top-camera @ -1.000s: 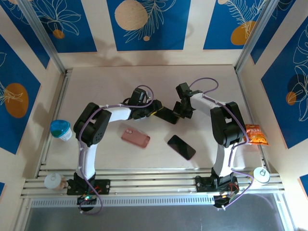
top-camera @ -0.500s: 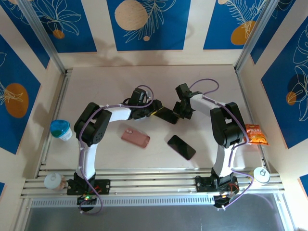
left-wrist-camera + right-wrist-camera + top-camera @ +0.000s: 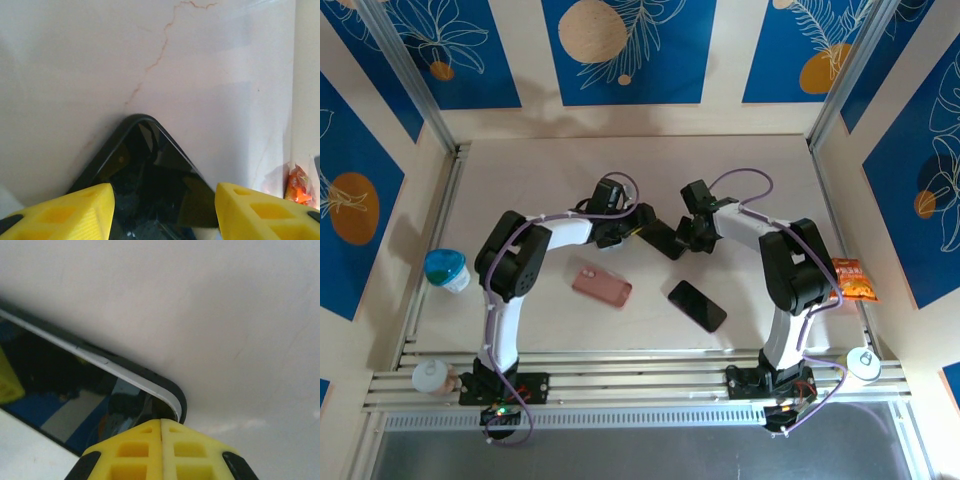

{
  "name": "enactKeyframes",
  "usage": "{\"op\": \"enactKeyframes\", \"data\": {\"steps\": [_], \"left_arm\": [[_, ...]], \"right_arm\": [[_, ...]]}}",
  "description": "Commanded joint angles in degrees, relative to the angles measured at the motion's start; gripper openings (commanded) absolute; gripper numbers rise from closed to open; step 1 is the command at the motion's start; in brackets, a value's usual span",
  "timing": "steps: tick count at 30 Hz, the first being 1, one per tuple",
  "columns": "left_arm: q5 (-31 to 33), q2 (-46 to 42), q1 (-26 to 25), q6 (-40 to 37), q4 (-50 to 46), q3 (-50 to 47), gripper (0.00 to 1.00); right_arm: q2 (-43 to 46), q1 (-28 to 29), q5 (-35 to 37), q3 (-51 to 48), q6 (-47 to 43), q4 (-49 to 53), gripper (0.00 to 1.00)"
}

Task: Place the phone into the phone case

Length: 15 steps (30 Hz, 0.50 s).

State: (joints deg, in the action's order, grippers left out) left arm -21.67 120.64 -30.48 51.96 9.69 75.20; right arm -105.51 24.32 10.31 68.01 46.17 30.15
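So far: dark phone [image 3: 150,165] held mid-table [image 3: 540,170] between both arms; pink case [image 3: 601,287] lies alone, well apart from it.
Left gripper [image 3: 163,190]: clamps the dark phone across its sides.
Right gripper [image 3: 161,426]: fingers pressed together, tip at the phone's corner, where a dark rim wraps a pale edge.
Left to do: probably the seating itself; unclear whether that rim is a case.
Count: two dark phones, one held, one loose phone [image 3: 697,306]; one pink case; three cups [image 3: 447,270]; one snack packet [image 3: 850,281].
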Motion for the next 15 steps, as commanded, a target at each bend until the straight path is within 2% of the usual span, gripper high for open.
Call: {"op": "enactKeyframes", "data": {"steps": [1,9,15], "left_arm": [[2.73,2.31,0.69,-3.01,-5.39,1.13,0.57],[2.95,2.41,0.77,-3.20,-5.54,1.45,0.57],[2.91,2.43,0.79,-3.06,-5.39,0.99,0.57]], "right_arm": [[0.57,1.50,-6.38,1.59,-2.09,11.48,0.00],[1.38,-3.62,-6.70,6.40,-5.03,12.28,0.00],[0.06,-4.34,-7.33,5.59,-4.98,11.23,0.00]]}}
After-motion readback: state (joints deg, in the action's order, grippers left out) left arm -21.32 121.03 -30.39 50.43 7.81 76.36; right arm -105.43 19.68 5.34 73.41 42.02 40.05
